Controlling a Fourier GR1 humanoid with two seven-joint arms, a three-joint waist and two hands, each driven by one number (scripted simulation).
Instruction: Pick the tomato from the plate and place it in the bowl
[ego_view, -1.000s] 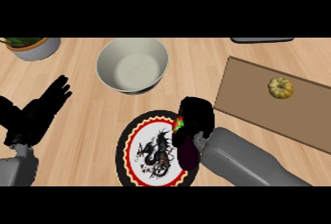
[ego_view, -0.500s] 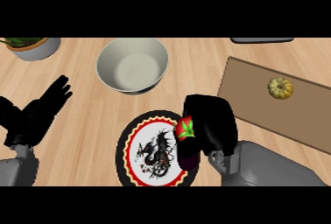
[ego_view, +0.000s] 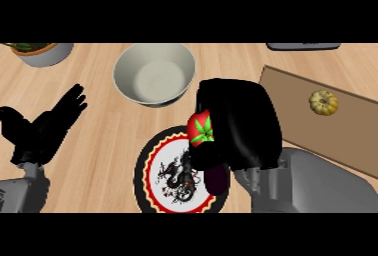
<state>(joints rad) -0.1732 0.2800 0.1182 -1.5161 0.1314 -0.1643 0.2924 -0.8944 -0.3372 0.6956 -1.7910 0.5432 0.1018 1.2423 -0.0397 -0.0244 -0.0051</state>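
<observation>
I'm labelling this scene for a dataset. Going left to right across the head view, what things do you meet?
Potted plant → left robot hand → bowl → tomato held in the right robot hand → small yellow pumpkin on the cutting board.

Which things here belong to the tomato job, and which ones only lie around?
Belonging to the job: tomato, held in the right hand; plate; bowl.

Just lying about: small pumpkin on the board; potted plant; dark purple thing on the plate; resting left hand.
</observation>
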